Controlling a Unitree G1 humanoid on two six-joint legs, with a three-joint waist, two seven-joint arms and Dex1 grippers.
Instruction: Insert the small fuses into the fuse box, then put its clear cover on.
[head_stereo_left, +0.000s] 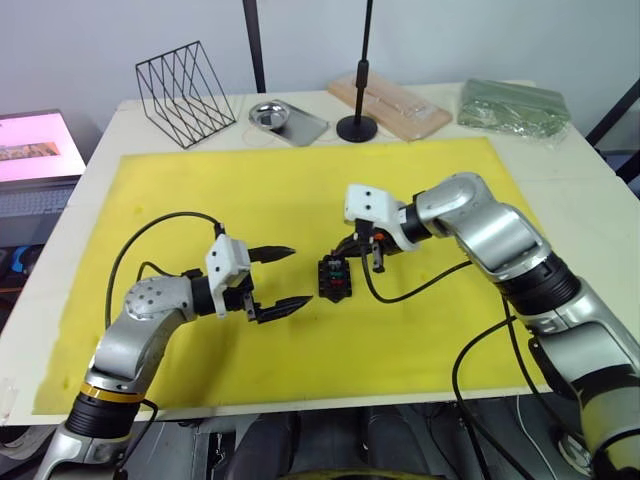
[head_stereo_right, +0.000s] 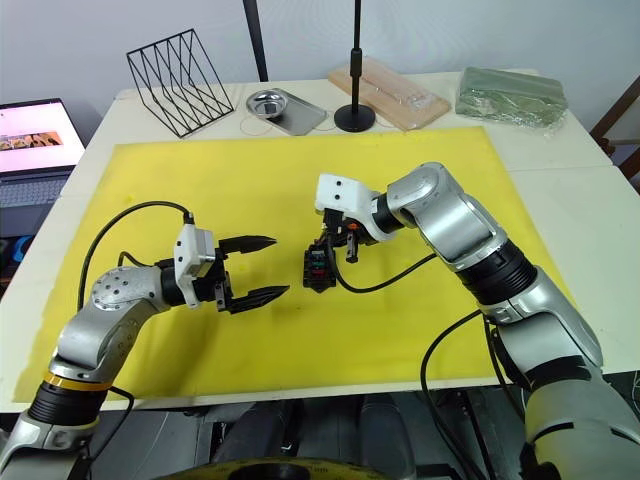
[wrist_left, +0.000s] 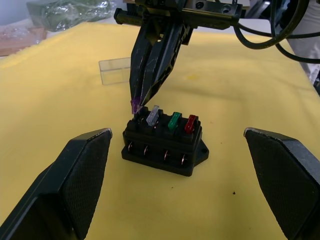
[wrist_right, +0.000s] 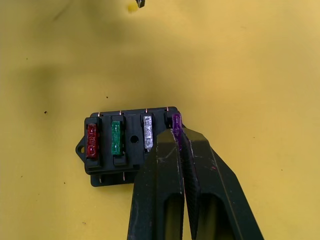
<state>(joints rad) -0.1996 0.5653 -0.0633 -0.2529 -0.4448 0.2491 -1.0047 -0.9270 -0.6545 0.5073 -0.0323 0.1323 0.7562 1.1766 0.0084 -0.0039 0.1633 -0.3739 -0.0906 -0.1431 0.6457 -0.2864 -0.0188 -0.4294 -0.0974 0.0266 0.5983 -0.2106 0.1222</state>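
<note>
Your right gripper (wrist_right: 176, 135) has its two fingers pressed together on the purple fuse (wrist_right: 176, 122), pinching it at the very tips. That fuse stands at the end slot of the fuse box (wrist_left: 163, 143), tilted a little, with its lower edge at the slot mouth. Beside it in the same row you see the greyish clear fuse (wrist_left: 153, 115), leaning slightly, then the green fuse (wrist_left: 174, 120) and the red fuse (wrist_left: 190, 123), each sitting in its own slot.

Your left gripper (head_stereo_left: 282, 280) hangs just beside the box on the robot's left, fingers spread wide and holding nothing.

The box rests on the yellow mat (head_stereo_left: 200, 200) near its middle. The clear cover (wrist_left: 115, 71) lies on the mat beyond the box, apart from it.
</note>
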